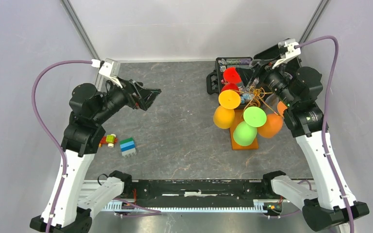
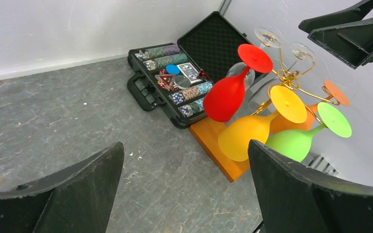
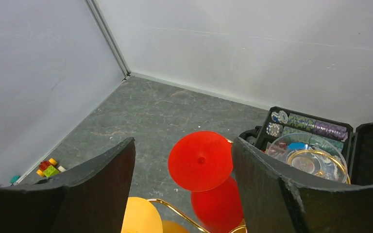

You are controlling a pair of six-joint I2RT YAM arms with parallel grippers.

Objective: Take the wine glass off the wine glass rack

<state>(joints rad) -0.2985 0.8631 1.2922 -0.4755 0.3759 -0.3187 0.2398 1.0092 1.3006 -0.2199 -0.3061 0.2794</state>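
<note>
Jaws of my right gripper (image 3: 183, 143) stand apart, empty, over the red wine glass (image 3: 200, 160), which hangs inverted on the wine glass rack (image 2: 212, 143). My left gripper (image 2: 184, 145), well apart from the rack, gapes wide.

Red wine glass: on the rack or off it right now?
On: the red wine glass hangs bowl-down, foot up, from the gold wire arms of the rack.

Bright, even, diffuse light from overhead in all 3 views; white walls (image 1: 199, 29) evenly lit. Shadows soft & short under the coloured wine glasses (image 1: 245, 133) on the grey table (image 1: 175, 111). Top view sharp. Wrist cams: near black fingers (image 2: 68, 194) underexposed, slightly soft at the edges, bkgd crisp; clear glass (image 3: 311, 158) has a pale sheen.
</note>
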